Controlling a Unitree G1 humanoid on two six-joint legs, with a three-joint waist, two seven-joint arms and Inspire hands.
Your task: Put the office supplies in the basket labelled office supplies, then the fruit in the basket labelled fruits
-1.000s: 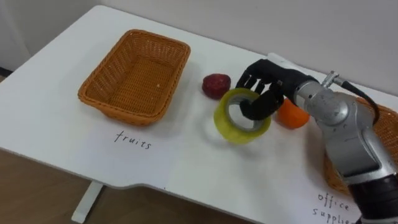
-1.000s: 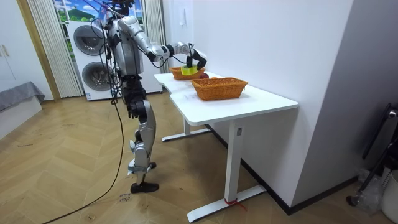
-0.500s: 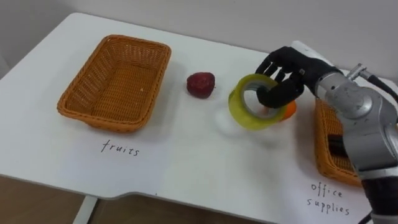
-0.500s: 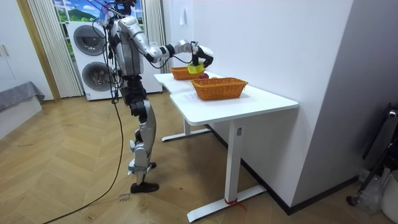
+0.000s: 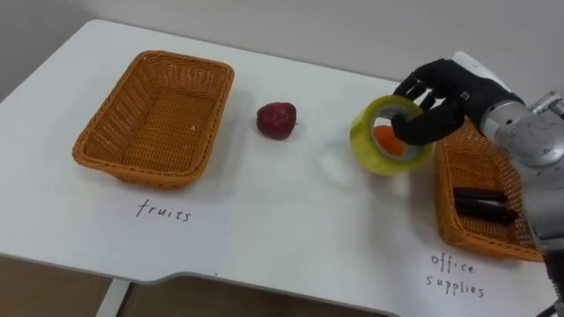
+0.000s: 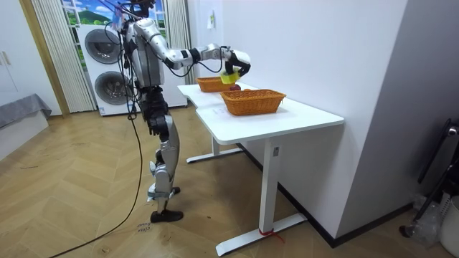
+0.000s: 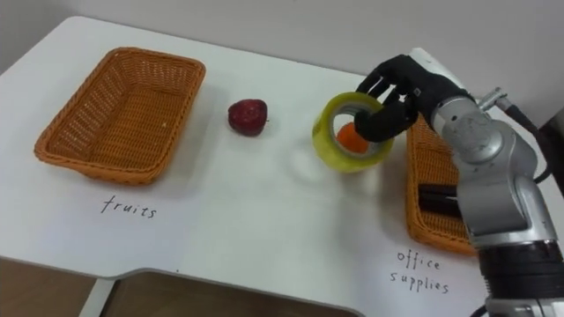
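Note:
My right hand (image 5: 443, 92) is shut on a yellow tape roll (image 5: 370, 154), fingers hooked through its hole, and holds it above the table just left of the office-supplies basket (image 5: 449, 207). Several dark items (image 5: 480, 201) lie in that basket. An orange (image 5: 388, 141) on the table shows through the roll's hole. A dark red fruit (image 5: 276, 120) lies near the table's middle, right of the empty fruits basket (image 5: 115, 150). In the room view I stand at the table's long front side with the right hand (image 6: 234, 61) raised over it, holding the roll (image 6: 229, 76).
Handwritten labels sit on the white table (image 5: 291, 220) in front of each basket, near the front edge. A wall runs behind the table's far edge. Bare tabletop lies between the red fruit and the orange.
My right hand has carried the tape roll to the right, from beside the red fruit to the edge of the office-supplies basket. The eye view has shifted right as well.

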